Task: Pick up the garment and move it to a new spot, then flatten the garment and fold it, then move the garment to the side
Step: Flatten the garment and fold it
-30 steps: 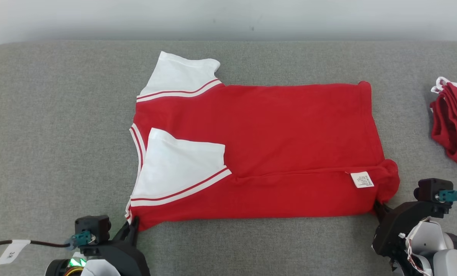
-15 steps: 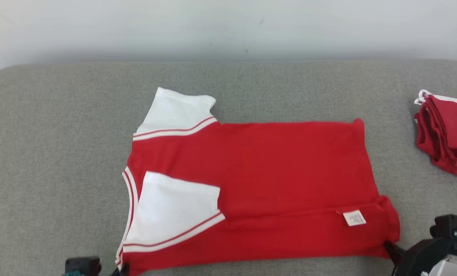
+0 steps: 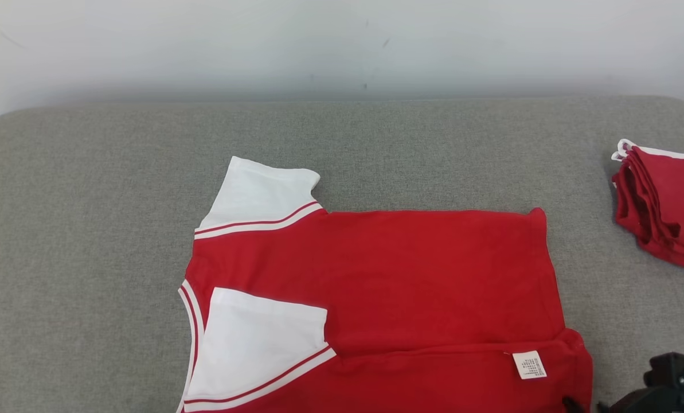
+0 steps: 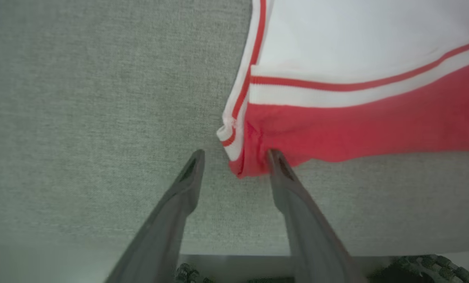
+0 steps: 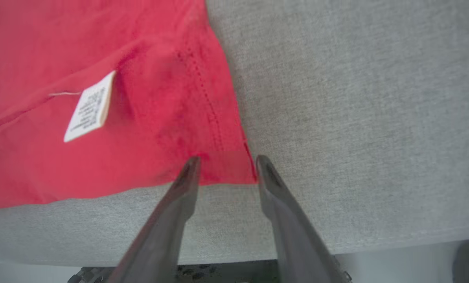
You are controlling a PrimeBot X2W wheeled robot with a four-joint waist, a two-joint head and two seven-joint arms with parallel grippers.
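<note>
Head view: a red jersey T-shirt with white, stripe-trimmed sleeves [image 3: 405, 287] lies flat at the near edge of the grey cloth-covered table [image 3: 89, 201]. A pile of red garments [image 3: 663, 212] sits at the right edge.

Left wrist view: the left gripper [image 4: 235, 157] has its jaws spread, with the shirt's near-left corner between the tips.

Right wrist view: the right gripper [image 5: 227, 160] is likewise parted, either side of the hem corner.

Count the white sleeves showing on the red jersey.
2. One sleeve sticks out past the jersey's far edge onto the grey surface; the other sleeve is folded over onto the red body, near the robot. None seems hidden.
</note>
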